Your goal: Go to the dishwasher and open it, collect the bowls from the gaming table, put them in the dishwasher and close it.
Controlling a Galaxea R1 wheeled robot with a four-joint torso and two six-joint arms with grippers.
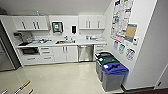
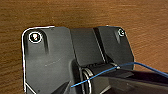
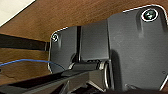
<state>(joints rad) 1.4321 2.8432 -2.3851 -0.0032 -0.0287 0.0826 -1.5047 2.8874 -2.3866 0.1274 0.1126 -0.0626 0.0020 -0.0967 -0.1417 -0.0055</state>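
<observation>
Under the counter (image 1: 75, 43), closed steel dishwasher (image 1: 85, 53), beside white cabinets (image 1: 64, 53).

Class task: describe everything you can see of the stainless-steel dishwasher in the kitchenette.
The brushed stainless-steel dishwasher is built in under the white countertop, between white cabinet doors and a stack of white drawers. Its front is a flat, greyish metal panel, upright and shut. It reaches almost to the pale floor. Nothing rests against it.

Pale floor (image 1: 57, 77) under three bins (image 1: 110, 70)
</observation>
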